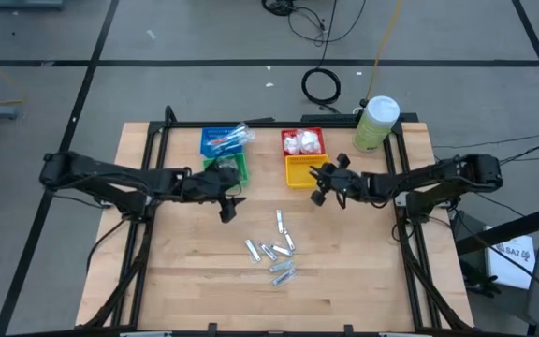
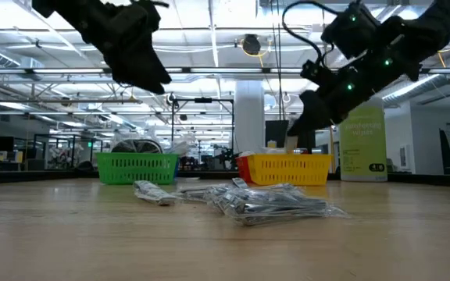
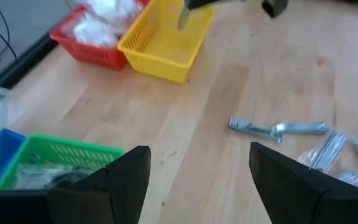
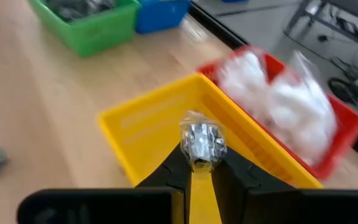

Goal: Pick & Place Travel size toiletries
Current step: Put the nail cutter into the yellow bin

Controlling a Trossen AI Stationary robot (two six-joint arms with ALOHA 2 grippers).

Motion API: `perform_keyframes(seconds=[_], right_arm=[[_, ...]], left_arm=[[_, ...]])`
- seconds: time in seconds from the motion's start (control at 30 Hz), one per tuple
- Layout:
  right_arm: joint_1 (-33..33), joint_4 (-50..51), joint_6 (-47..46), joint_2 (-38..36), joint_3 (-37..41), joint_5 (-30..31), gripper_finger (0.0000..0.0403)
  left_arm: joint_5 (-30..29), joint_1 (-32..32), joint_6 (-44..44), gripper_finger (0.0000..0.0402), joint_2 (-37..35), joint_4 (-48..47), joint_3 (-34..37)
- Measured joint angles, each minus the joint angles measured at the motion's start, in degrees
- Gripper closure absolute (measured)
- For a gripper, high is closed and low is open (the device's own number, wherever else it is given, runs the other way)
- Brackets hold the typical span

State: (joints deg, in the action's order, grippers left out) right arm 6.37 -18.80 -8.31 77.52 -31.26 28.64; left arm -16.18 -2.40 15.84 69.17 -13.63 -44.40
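A: Right claw (image 4: 199, 163)?
B: Clenched on a nail clipper (image 4: 201, 142), above the yellow basket (image 4: 143, 127).
A: Left claw (image 3: 194, 171)?
B: Released, beside the green basket (image 3: 55, 158); other nail clippers lie mid-bench (image 1: 185, 271).

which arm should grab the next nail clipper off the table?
Left, probably. The left gripper is open and empty, with the loose nail clippers on the table ahead of it. The right gripper is shut on a nail clipper above the yellow basket.

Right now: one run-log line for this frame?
left gripper: open, by green basket | right gripper: shut on nail clipper, over yellow basket | other nail clippers: on table
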Motion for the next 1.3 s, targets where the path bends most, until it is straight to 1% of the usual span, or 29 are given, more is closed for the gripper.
perform_keyframes(seconds=[0.23,0.37,0.5,0.67,0.9,0.97,1.07,1.2,1.3], right_arm=[[3.6,-0.1,-4.4,0.0,2.9,-0.2,0.0343],[3.8,-0.7,-6.0,0.0,3.0,-0.3,0.0332],[3.8,-3.8,-5.7,0.0,3.0,-0.4,0.0314],[3.8,-7.4,-4.6,0.0,3.0,-0.4,0.0264],[3.8,-9.3,-4.5,0.0,3.0,-0.5,0.0188],[3.8,-10.5,-4.5,0.0,3.0,-2.5,0.0175],[3.7,-13.8,-4.5,0.0,3.0,-8.6,0.0166],[2.5,-20.8,-3.7,0.0,3.0,-17.0,0.0169],[0.9,-26.2,-2.9,0.0,3.0,-24.5,0.0175]], left_arm=[[0.0,0.0,1.1,0.0133,4.6,0.4,0.0],[0.0,0.0,1.2,0.0133,6.4,0.7,0.0],[0.0,0.0,1.2,0.0133,7.3,1.6,0.0],[0.0,0.0,1.2,0.0133,7.4,2.6,0.0],[0.0,0.0,0.8,0.0133,7.4,3.1,0.0],[0.0,0.0,0.8,0.0133,7.4,3.2,0.0],[0.0,0.0,0.9,0.0133,7.4,3.2,0.0],[0.0,0.0,1.0,0.0133,7.4,3.2,0.0],[0.2,0.0,2.2,0.0133,7.4,3.2,0.0]])
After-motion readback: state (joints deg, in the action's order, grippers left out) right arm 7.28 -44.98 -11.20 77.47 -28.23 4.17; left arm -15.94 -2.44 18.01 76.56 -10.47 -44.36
